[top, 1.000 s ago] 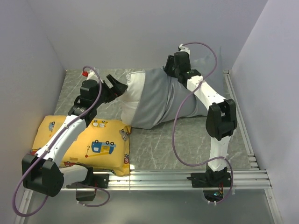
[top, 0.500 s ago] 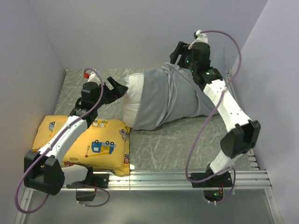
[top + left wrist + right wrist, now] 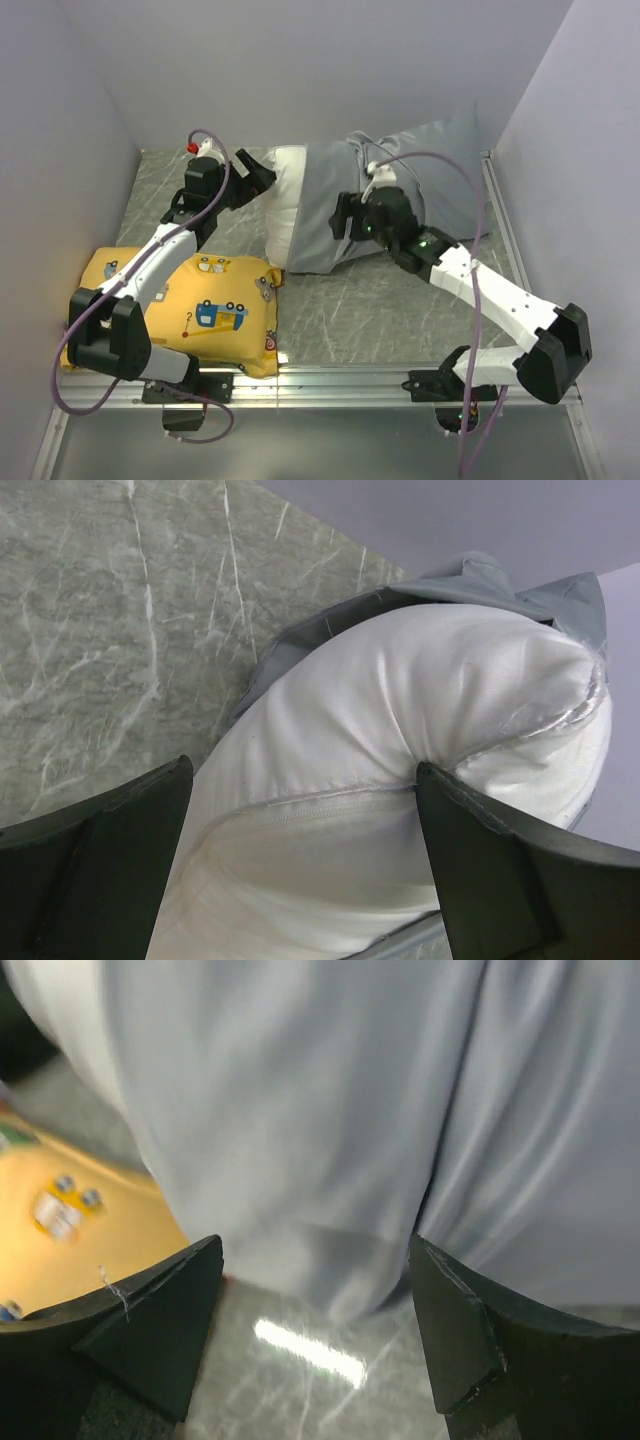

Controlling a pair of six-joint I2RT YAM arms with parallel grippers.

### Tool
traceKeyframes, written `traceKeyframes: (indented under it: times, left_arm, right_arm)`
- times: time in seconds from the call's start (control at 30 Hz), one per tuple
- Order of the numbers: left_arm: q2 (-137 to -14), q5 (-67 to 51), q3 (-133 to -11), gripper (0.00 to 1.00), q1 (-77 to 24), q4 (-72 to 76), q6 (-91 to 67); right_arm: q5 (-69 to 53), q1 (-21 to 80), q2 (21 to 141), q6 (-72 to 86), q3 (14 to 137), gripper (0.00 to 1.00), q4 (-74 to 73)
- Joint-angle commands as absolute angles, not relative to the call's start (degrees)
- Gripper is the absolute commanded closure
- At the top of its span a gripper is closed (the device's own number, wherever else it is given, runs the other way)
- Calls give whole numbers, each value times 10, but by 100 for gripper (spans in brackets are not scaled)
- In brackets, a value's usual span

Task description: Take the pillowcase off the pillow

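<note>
- Pillow (image 3: 284, 200) is lying at the far middle of the counter (image 3: 400, 300), with its white left end sticking out of the pillowcase (image 3: 400, 170).
- Pillowcase is covering the rest of the pillow. Its right end is leaning up against the back wall (image 3: 300, 60), near the right corner.
- The grey fabric is wrinkling and bunching around the middle, and the open hem is sitting across the pillow's width.
- Left claw (image 3: 257, 175) is sitting at the bare white end, jaws standing wide.
- In the left wrist view the white end is bulging into the gap between the two fingers (image 3: 90, 880), with the grey hem showing behind it. The pictures are not showing whether the pads are touching the pillow.
- Right claw (image 3: 338, 218) is hovering over the grey fabric near the pillowcase's near edge, pointing left.
- Its jaws are standing wide and gripping nothing.
- The right wrist view is coming out blurred. Grey folds are hanging just beyond the fingertips, with their lower edge meeting the counter.
- Yellow cushion (image 3: 200, 310) is lying at the near left of the counter, with the left arm reaching over it.
- The cushion's far right corner is sitting just beside the near edge of the pillowcase.
</note>
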State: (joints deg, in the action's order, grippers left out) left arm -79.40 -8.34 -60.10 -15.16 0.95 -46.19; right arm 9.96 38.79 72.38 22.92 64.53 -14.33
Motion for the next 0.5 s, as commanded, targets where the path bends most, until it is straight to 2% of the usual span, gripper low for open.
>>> traceKeyframes:
  times: [0.0, 0.23, 0.3, 0.33, 0.37, 0.47]
  left_arm:
    - [-807, -107, -642, 1, -154, 17, -464]
    - [-849, -112, -692, 1, -154, 2, -452]
    - [-861, -121, -712, 1, -154, -13, -440]
    - [-867, -125, -721, 1, -153, -17, -437]
    - [-873, -137, -742, 1, -152, -28, -429]
    - [-883, -151, -774, 1, -145, -45, -418]
  right_arm:
    - [142, 410, 723, 263, 598, 18, -106]
    - [197, 419, 807, 291, 627, 27, -153]
    - [188, 418, 814, 283, 622, 35, -131]
    - [181, 416, 820, 280, 625, 42, -131]
    - [178, 414, 837, 279, 645, 67, -137]
    - [145, 396, 849, 267, 678, 100, -139]
